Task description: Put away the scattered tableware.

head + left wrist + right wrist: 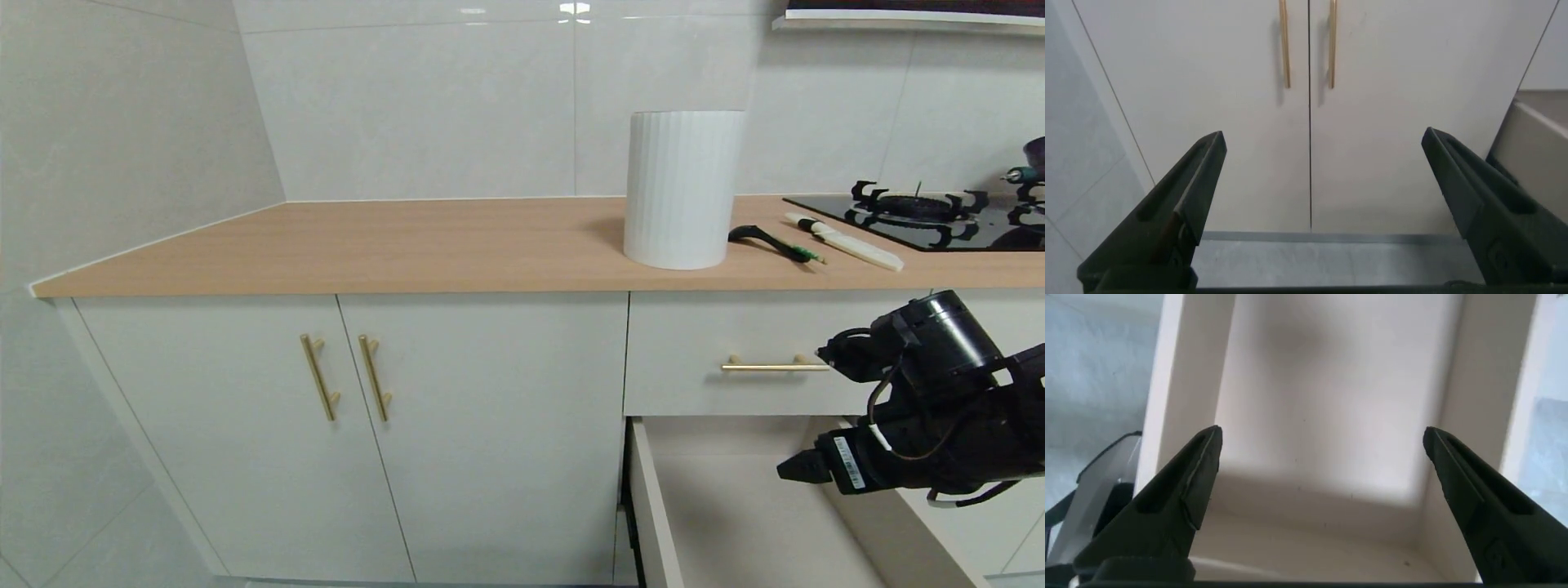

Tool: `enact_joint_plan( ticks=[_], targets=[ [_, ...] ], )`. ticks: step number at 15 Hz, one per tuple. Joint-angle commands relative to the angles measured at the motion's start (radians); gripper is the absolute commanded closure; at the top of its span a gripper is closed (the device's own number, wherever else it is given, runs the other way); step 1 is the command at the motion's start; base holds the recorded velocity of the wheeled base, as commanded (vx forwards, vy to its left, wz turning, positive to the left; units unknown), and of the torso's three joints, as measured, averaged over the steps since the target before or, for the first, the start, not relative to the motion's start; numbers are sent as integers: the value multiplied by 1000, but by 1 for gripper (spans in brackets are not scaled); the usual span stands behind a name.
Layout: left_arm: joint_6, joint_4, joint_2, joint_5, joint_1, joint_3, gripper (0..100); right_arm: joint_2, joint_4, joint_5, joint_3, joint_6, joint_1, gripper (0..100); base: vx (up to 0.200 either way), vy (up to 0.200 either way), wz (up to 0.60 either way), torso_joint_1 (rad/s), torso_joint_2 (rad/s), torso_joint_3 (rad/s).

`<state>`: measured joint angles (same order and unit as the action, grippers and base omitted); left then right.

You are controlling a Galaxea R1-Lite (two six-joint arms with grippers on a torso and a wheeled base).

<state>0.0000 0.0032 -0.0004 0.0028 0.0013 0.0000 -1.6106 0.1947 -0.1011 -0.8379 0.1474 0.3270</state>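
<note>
A light wooden countertop (pixel 408 245) runs along the white tiled wall, and on it stands a tall white ribbed cylindrical container (pixel 678 188). The scattered tableware lies just to the right of that container, between it and the black glass gas hob (pixel 914 214): a black curved-handled utensil with a green tip (pixel 775 242) nearest the container, and beside it a long cream-white utensil with a dark band near one end (pixel 845 242), lying aslant with its far end close to the hob's edge. The two pieces are close together but apart, and nothing grips either one. Below the counter, under the closed white upper drawer with its brass bar handle (pixel 774 367), the white lower drawer (pixel 653 498) is pulled out. The right gripper (pixel 1320 441) hangs over this open drawer, its two dark fingers (pixel 1196 478) spread wide with only the pale drawer floor between them; it has hold of nothing and sits well below and apart from the utensils on the counter. The left gripper (pixel 1323 143) is low down, facing the pair of white cabinet doors with upright brass handles (pixel 1308 45), its fingers likewise spread wide and empty, with the grey floor beneath them and the tableware well apart from it
</note>
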Motion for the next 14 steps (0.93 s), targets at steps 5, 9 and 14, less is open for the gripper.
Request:
enact_joint_plan(
  ticks=[5, 9, 14],
  targets=[
    [0, 0, 0, 0, 0, 0, 0, -5, 0, 0, 2, 0, 0, 0, 0, 0, 0, 159, -457, -286],
    [0, 0, 0, 0, 0, 0, 0, -5, 0, -2, 0, 0, 0, 0, 0, 0, 0, 183, -477, -289],
    [0, 0, 0, 0, 0, 0, 0, 20, -47, -20, -12, -3, 3, 0, 0, 0, 0, 99, -241, -141]
  ],
)
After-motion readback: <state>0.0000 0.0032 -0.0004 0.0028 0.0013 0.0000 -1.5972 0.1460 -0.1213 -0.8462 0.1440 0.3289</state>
